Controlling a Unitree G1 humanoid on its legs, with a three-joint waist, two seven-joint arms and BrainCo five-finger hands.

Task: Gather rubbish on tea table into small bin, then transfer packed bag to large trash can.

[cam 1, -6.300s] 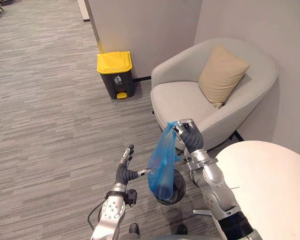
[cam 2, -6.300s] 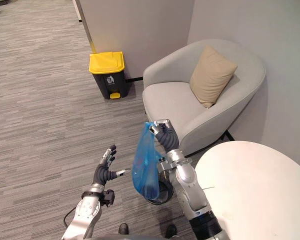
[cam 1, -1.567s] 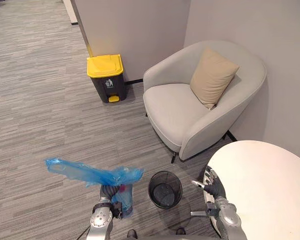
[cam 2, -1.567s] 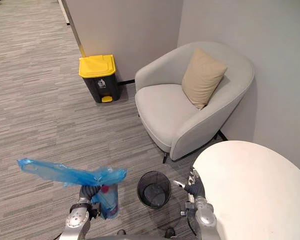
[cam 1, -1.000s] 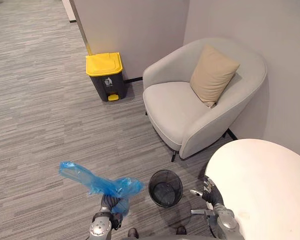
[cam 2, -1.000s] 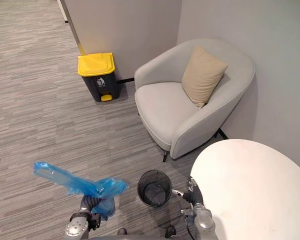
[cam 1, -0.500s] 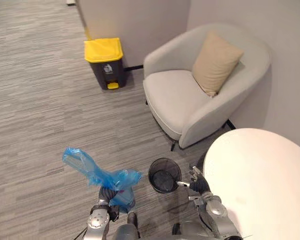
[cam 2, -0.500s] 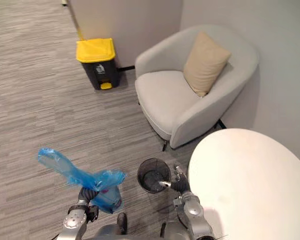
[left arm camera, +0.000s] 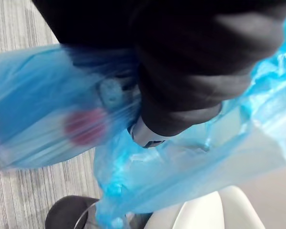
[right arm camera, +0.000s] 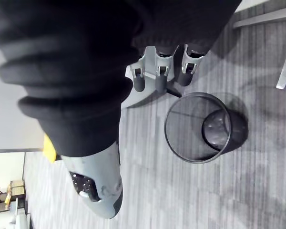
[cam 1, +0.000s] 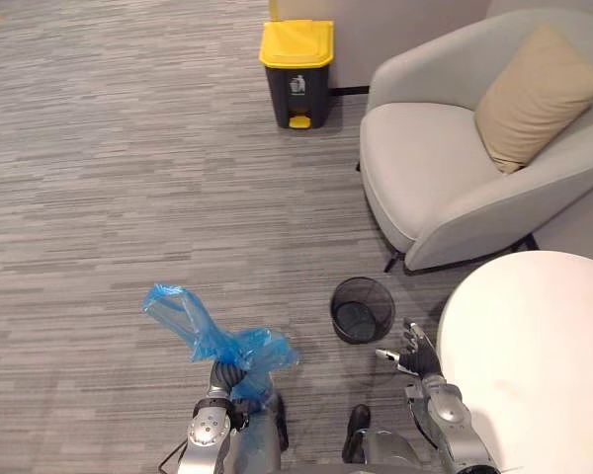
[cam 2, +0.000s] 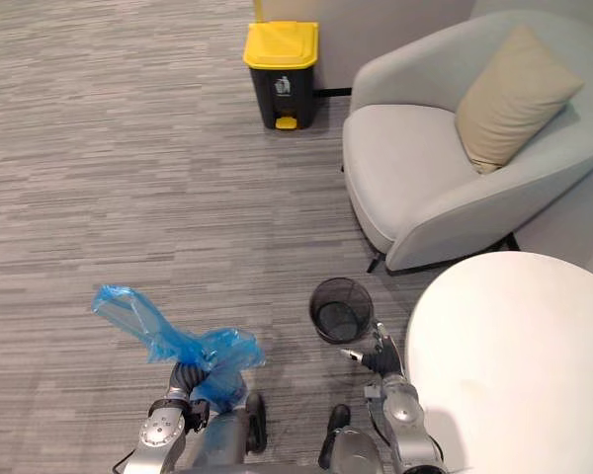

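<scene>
- Near left, the left hand clenches the gathered neck of the blue bag, which is held off the floor
- Near right, the right hand has loose fingers
- Small mesh bin just beyond it
- Yellow-lidded trash can far

Left of the small mesh bin, the blue bag swallows most of the left hand. A red blob inside the bag is only a blur. Right of the bin the tea table is cut off, as is the armchair beyond it.
</scene>
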